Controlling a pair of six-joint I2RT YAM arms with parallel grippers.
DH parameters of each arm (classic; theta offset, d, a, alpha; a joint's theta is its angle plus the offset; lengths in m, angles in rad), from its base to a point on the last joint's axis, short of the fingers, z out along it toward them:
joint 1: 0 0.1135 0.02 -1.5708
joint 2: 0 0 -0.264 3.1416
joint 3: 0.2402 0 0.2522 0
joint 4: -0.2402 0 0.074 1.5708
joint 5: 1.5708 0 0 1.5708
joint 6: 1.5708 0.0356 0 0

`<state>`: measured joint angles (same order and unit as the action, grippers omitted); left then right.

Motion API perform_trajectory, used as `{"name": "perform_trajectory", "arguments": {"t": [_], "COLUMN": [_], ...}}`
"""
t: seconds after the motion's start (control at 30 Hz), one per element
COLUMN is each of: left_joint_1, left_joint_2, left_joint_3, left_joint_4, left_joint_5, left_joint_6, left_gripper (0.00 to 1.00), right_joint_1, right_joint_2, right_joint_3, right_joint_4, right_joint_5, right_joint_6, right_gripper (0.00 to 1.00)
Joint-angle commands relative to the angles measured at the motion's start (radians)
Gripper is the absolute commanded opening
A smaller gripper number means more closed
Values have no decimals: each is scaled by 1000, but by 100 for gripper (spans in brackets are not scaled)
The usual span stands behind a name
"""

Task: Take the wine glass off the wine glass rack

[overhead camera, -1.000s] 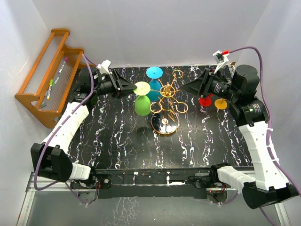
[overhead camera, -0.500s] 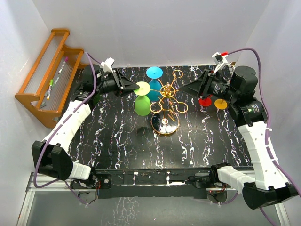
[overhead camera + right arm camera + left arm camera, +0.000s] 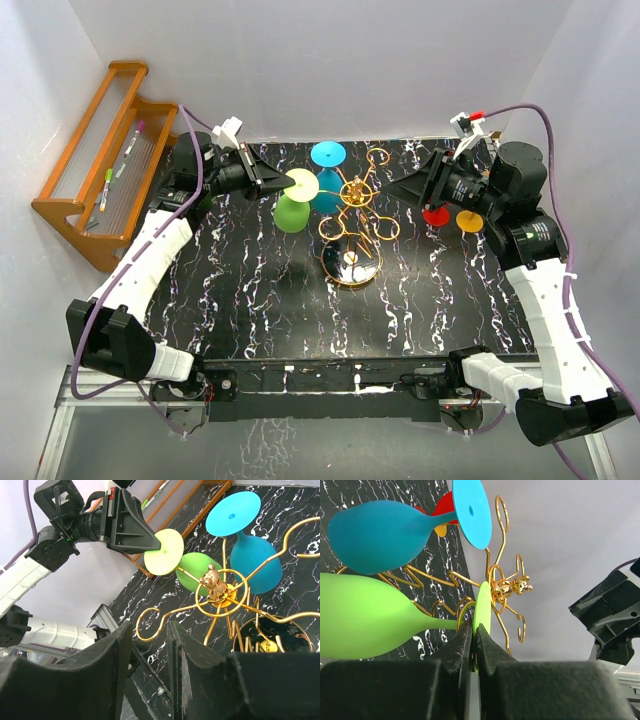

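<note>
Left gripper (image 3: 474, 642), pinching the green wine glass (image 3: 370, 615) by its foot, is drawing it away from the rack (image 3: 506, 586) (stem still in the hook). Right gripper (image 3: 149, 630) is idling, jaws parted.

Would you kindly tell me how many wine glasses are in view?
4. Green glass left of the rack, foot pinched by the left gripper; blue glass hanging at the rack's far side; red glass and orange glass to its right, partly hidden.
</note>
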<state>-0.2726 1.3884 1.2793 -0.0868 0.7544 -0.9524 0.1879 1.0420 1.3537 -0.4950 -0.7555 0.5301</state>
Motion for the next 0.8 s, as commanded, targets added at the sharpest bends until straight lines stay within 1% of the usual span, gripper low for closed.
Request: {"name": "perform_trajectory", "arguments": {"t": [0.0,0.1,0.4,0.77], "left_joint_1": [-5,-5,-7,-38], "left_joint_2": [-14,-12,2,9], "left_joint_3": [54,62,25,29], "left_joint_4": [-73,-60,141,126], "left_joint_5": [-22,-14,79,97], "left_joint_6": [58,39,-136,-140], "left_gripper": [0,0,0,0], "right_joint_1": [-2,-2,-2,-2], "right_joint_2": [-27,-28,-41,-44], "right_joint_3": [-4,-5,-25,-41], "right_joint_4": [66,73,92,106], "right_joint_5": [10,11,15,12], "right_joint_6": [12,18,36,45], "right_gripper": [36,36,36,36]}}
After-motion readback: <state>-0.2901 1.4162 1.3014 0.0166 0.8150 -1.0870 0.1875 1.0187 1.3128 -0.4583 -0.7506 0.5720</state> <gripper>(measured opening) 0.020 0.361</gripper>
